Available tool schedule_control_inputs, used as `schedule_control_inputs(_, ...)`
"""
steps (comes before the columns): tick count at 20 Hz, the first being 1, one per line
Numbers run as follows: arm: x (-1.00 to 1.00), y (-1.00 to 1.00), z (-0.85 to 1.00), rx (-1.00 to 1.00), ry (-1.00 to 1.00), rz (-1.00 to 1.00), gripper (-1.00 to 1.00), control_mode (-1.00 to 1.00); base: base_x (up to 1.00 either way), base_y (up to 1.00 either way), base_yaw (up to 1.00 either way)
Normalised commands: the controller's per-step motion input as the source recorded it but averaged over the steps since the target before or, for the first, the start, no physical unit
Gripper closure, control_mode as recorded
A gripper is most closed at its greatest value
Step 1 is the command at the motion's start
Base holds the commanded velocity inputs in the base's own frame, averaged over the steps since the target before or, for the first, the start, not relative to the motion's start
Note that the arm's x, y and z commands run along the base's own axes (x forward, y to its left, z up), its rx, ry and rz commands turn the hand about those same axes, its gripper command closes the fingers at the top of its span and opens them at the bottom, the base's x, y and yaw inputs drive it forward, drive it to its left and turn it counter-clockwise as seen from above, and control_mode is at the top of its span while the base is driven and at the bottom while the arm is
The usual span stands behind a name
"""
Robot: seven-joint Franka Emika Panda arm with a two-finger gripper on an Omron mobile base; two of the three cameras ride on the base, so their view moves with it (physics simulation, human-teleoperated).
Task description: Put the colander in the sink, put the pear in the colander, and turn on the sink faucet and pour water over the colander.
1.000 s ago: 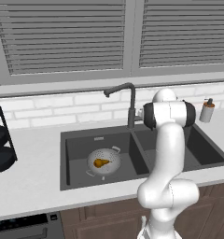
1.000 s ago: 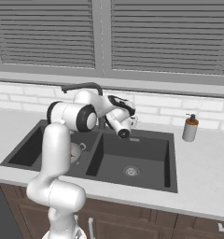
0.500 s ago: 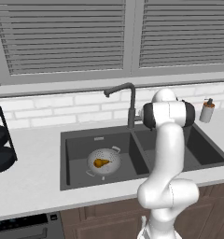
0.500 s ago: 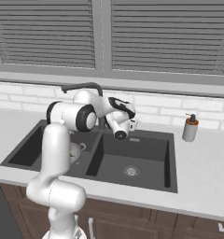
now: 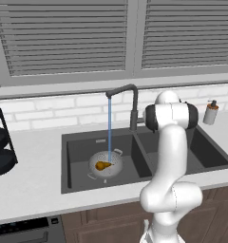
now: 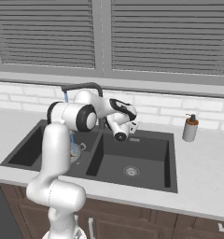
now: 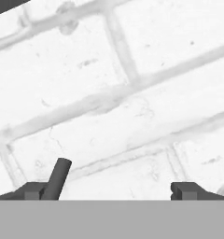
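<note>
Now you have water running: a thin blue stream [image 5: 109,126] falls from the spout of the sink faucet [image 5: 130,102] straight into the colander [image 5: 105,164], which sits in the left basin of the sink [image 5: 78,142] with the pear [image 5: 103,165] lying inside it. Your gripper [image 7: 111,190] faces the white brick wall [image 7: 132,93] with its fingers spread wide, grasping nothing; the faucet's dark lever [image 7: 58,179] stands just beside one fingertip. A soap dispenser [image 6: 190,128] stands on the counter [image 6: 202,163] right of the sink.

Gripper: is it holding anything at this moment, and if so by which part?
Nothing is held. The gripper is open, fingertips wide apart; the dark faucet lever stands beside one fingertip, unclamped. The pear lies in the colander.
</note>
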Motion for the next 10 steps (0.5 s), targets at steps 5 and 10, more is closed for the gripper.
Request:
schedule_control_inputs(5,0.00,-1.00,0.00,0.11,0.00,-0.03,-1.00,-1.00,0.00,0.00,0.00)
schedule_control_inputs(10,0.00,-0.97,0.00,0.11,0.00,-0.03,-1.00,-1.00,0.00,0.00,0.00)
